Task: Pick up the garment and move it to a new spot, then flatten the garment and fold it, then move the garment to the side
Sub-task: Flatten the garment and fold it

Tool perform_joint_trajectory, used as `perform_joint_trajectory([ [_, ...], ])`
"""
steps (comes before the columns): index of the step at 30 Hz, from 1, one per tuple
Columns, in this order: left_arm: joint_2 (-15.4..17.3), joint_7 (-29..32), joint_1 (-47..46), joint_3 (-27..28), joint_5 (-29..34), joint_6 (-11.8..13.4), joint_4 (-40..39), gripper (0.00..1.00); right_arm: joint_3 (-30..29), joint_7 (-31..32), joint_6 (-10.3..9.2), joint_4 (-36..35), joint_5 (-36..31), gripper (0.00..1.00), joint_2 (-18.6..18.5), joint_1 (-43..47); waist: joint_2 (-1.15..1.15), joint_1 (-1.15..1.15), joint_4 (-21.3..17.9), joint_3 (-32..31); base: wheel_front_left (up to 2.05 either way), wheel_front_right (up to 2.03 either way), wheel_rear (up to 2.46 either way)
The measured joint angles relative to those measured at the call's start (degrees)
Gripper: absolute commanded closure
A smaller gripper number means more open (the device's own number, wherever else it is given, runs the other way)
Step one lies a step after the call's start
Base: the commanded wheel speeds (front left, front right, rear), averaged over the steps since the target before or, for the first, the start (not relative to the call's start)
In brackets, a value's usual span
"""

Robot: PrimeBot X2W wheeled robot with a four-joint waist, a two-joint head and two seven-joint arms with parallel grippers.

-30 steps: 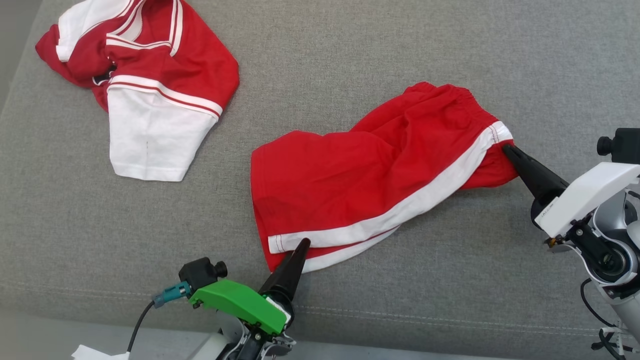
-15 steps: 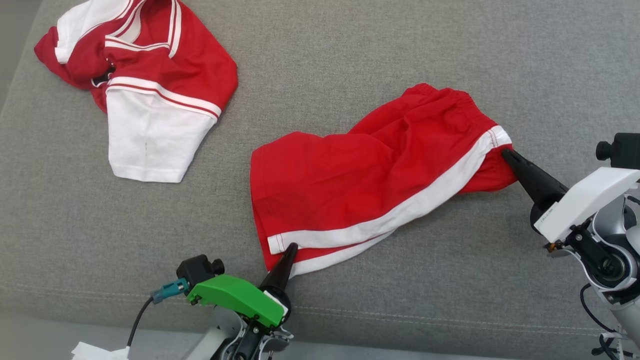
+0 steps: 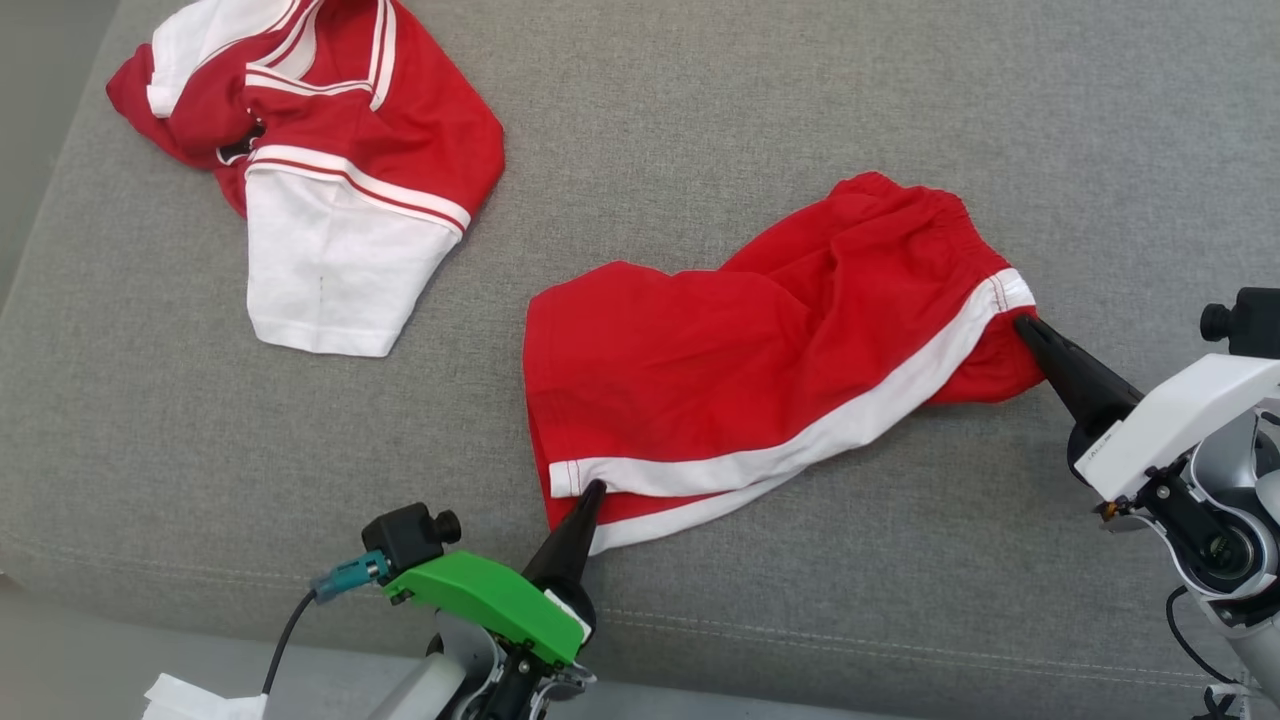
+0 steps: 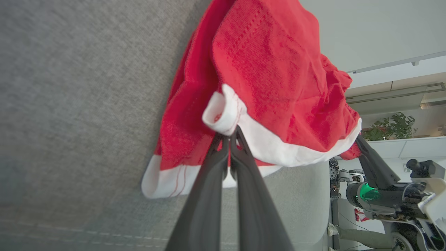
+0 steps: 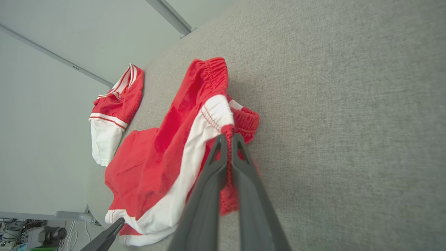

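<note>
Left tool (image 3: 594,488) pinches the hem corner of the red shorts (image 3: 720,380), right tool (image 3: 1021,321) pinches their waistband end, shorts on the grey cushion (image 3: 800,100); you're likely flattening, so next tug both ends apart, smooth wrinkles.

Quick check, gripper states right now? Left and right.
Left gripper: closed, pinching the hem corner of the red shorts.
Right gripper: closed, pinching the waistband end of the same shorts.

Red shorts (image 3: 740,380) white-striped, red-white shirt (image 3: 320,180), grey cushion (image 3: 700,120)
</note>
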Motion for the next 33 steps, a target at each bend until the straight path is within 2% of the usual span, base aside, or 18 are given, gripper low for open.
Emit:
perform_joint_trajectory([
  [11, 0.3, -0.6, 1.0, -1.5, 1.4, -0.3, -5.7, 1.00, 0.9, 0.0, 0.00, -0.2, -0.5, 1.00, -0.2, 0.2, 0.00, 0.00, 0.9, 0.1, 0.00, 0.00, 0.00],
  [26, 3.8, -0.8, 5.3, -3.0, 3.9, -0.3, -12.5, 1.00, 0.9, -0.1, -0.01, 0.2, -0.5, 1.00, -0.2, 0.9, 0.00, 0.00, 1.1, -0.5, 0.00, 0.00, 0.00],
  [33, 4.1, -0.7, 7.2, -3.3, 3.8, 1.2, -13.4, 1.00, 0.9, -0.1, -0.02, 0.2, -0.7, 1.00, -0.2, 0.9, 0.00, 0.00, 1.3, -0.4, 0.00, 0.00, 0.00],
])
